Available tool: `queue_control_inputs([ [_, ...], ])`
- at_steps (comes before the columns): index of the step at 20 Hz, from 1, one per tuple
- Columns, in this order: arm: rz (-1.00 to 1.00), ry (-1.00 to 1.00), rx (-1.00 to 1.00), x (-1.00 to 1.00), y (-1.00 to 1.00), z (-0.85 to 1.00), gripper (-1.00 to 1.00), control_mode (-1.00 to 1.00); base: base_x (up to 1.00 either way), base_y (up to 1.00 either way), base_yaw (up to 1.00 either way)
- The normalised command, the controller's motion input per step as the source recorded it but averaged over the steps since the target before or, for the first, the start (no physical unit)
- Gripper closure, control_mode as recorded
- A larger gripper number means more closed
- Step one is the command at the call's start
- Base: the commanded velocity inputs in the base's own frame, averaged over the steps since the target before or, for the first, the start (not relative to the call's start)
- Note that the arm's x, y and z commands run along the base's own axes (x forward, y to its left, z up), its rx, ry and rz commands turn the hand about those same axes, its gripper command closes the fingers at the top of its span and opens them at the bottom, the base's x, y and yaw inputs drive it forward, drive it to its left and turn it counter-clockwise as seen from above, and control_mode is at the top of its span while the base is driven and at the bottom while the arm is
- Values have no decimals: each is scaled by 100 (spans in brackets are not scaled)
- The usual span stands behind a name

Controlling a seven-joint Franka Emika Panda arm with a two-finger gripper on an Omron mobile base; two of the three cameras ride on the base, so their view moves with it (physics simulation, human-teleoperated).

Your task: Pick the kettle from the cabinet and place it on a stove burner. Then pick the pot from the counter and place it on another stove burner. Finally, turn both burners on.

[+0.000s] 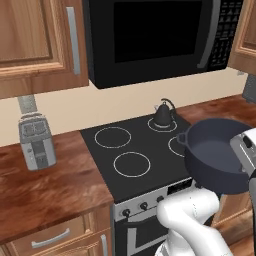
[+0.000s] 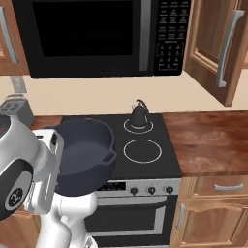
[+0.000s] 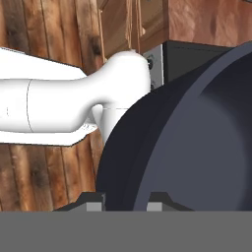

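The claw [image 3: 125, 201] pinches the rim of the pot [image 1: 217, 150] (tilted), held in front of the stove [image 1: 125, 145], kettle [image 1: 163, 114] behind

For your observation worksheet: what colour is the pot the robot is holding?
Dark blue-grey, inside and out. The pot shows best in the right base view.

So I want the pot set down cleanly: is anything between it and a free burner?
Nothing visible blocks it. The pot hangs tilted in the gripper in front of the stove. The kettle occupies one back burner; the ring in front of it and two others lie bare.
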Motion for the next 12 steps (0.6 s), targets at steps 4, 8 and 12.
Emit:
queue_control_inputs([
  [4, 0, 0, 0, 0, 0, 0, 100, 100, 16, 34, 2],
  [8, 0, 0, 0, 0, 0, 0, 100, 100, 7, 31, 5],
  [12, 0, 0, 0, 0, 0, 0, 100, 100, 19, 13, 8],
])
